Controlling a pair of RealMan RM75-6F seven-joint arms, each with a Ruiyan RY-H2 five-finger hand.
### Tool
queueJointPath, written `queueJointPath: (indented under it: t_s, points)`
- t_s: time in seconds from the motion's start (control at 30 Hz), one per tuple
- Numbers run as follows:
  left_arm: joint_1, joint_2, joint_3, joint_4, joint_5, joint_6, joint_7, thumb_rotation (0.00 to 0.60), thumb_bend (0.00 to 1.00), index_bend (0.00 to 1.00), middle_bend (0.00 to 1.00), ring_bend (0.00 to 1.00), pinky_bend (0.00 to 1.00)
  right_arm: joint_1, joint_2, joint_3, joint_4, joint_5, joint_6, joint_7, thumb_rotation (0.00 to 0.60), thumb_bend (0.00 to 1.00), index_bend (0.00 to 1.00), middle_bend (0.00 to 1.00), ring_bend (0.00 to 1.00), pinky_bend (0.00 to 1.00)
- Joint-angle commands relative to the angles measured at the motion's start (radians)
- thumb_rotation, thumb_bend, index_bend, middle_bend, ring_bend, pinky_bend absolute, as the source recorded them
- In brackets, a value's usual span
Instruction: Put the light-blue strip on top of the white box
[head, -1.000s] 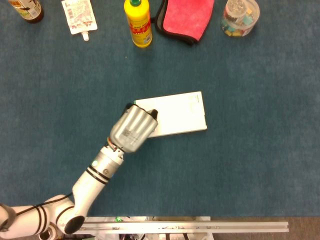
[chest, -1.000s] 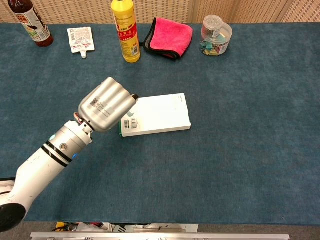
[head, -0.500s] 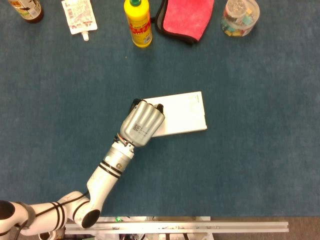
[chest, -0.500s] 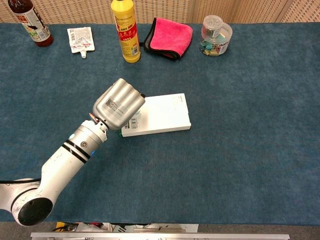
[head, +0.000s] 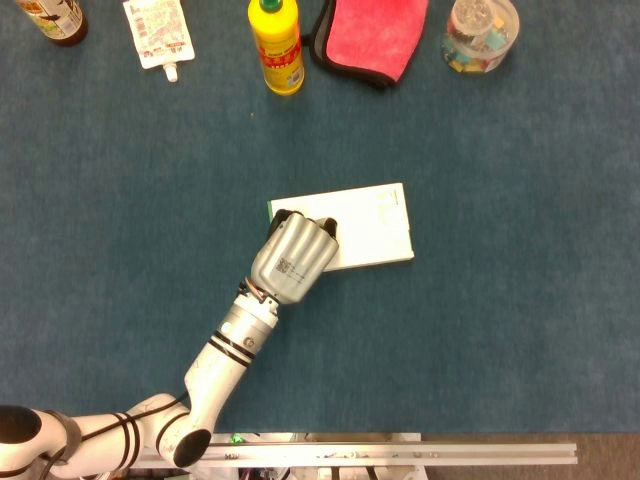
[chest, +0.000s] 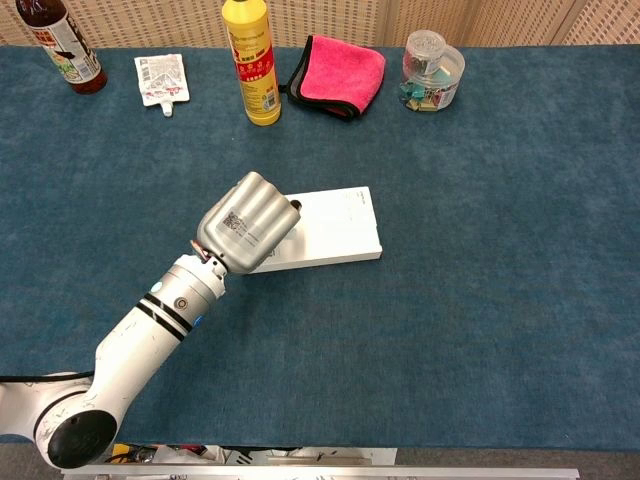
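The white box (head: 365, 226) (chest: 335, 229) lies flat in the middle of the blue table. My left hand (head: 293, 259) (chest: 247, 223) hovers over or rests on the box's left end, back side up, with its fingers curled downward. Its palm side is hidden, so I cannot tell what it holds. The light-blue strip shows in neither view. My right hand is out of sight.
Along the far edge stand a dark bottle (chest: 68, 45), a white sachet (chest: 160, 78), a yellow bottle (chest: 251, 62), a pink cloth (chest: 340, 73) and a clear jar of clips (chest: 432, 70). A metal rail (head: 370, 452) runs along the near edge.
My left hand has moved right and further over the box's left end, now covering its near-left corner. The box has not shifted.
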Motion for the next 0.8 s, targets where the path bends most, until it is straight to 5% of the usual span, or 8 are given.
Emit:
queueJointPath:
  t_s: [0.03, 0.8]
  points:
    - [0.004, -0.002, 0.002, -0.017, -0.008, -0.002, 0.012, 0.6, 0.38, 0.48, 0.88, 0.95, 1.0, -0.001, 0.0, 0.0, 0.0, 0.0, 0.002, 0.0, 0.6, 0.26, 0.47, 0.62, 0.61, 0.72]
    - [0.003, 0.016, -0.016, -0.146, -0.08, -0.019, 0.094, 0.6, 0.38, 0.38, 0.88, 0.94, 1.0, -0.007, -0.01, 0.004, 0.025, 0.003, 0.009, 0.024, 0.6, 0.26, 0.47, 0.62, 0.62, 0.72]
